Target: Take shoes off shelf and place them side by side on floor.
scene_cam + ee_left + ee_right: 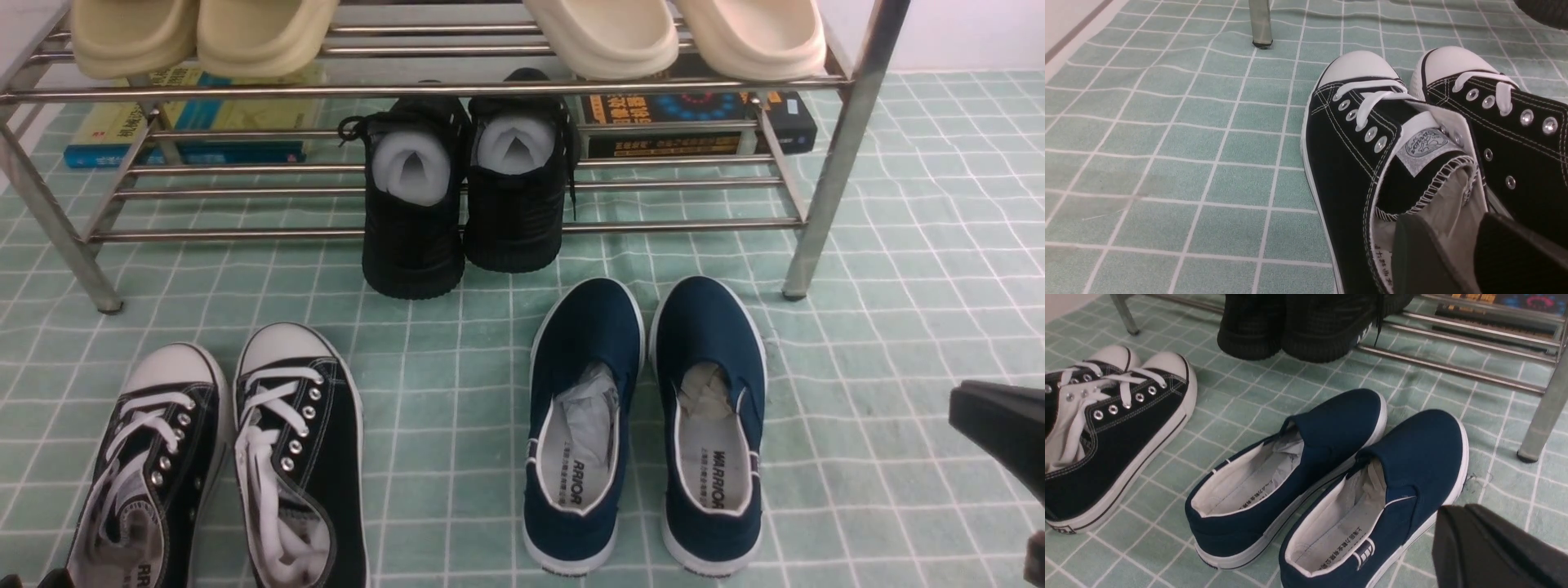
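The two navy blue shoes (588, 327) (710, 327) stand side by side on the pale green gridded floor (457, 367), toes toward the shelf (245, 234), paper stuffed inside. The right wrist view shows both shoes (1339, 420) (1421, 449) from behind the heels. My right gripper (957, 404) (1444, 517) hangs to the right of the right-hand shoe, apart from it, shut and empty. In the left wrist view my left gripper (1447, 228) stands open over the mouth of a black lace-up sneaker (1347, 155), with its pale lining showing between the fingers.
A pair of black lace-up sneakers with white toe caps (298, 457) sits on the floor at the left. All-black shoes (457, 212) rest on the shelf's lower bars, heels overhanging. Pale slides (604, 37) lie on the upper tier, books (694, 110) behind. A shelf leg (804, 269) stands near the navy toes.
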Motion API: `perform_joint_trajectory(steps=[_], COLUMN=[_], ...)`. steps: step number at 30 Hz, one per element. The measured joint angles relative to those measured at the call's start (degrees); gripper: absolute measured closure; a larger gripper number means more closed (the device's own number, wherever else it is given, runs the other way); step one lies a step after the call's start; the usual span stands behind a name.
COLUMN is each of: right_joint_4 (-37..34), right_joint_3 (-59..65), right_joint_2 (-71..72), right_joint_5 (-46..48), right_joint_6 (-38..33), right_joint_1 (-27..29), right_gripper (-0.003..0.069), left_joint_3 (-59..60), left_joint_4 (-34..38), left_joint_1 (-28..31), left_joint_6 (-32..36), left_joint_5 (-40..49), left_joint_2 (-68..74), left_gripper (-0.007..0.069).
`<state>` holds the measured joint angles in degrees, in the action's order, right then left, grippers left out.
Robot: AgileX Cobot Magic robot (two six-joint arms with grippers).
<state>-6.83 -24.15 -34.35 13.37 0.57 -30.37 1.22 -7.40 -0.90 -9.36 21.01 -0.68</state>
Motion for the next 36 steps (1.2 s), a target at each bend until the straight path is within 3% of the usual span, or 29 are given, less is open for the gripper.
perform_joint_trajectory(steps=[23, 27, 36], right_joint_4=[1.53, 3.56, 4.24], right_joint_3=[3.33, 6.07, 22.92], right_joint_2=[3.4, 7.65, 27.86], right_joint_5=[1.65, 1.69, 2.84], right_joint_6=[-0.05, -0.05, -0.05], right_joint_1=[0.37, 3.7, 21.97], right_gripper=[0.0656, 0.0654, 0.0643], left_joint_3=[0.0, 0.0, 0.0], left_joint_4=[-0.2, -0.26, -0.26], left_joint_1=[0.0, 0.0, 0.0], left_joint_6=[0.0, 0.0, 0.0], left_joint_5=[0.0, 0.0, 0.0], left_joint_2=[0.0, 0.0, 0.0], left_gripper=[0.0383, 0.0383, 0.0383])
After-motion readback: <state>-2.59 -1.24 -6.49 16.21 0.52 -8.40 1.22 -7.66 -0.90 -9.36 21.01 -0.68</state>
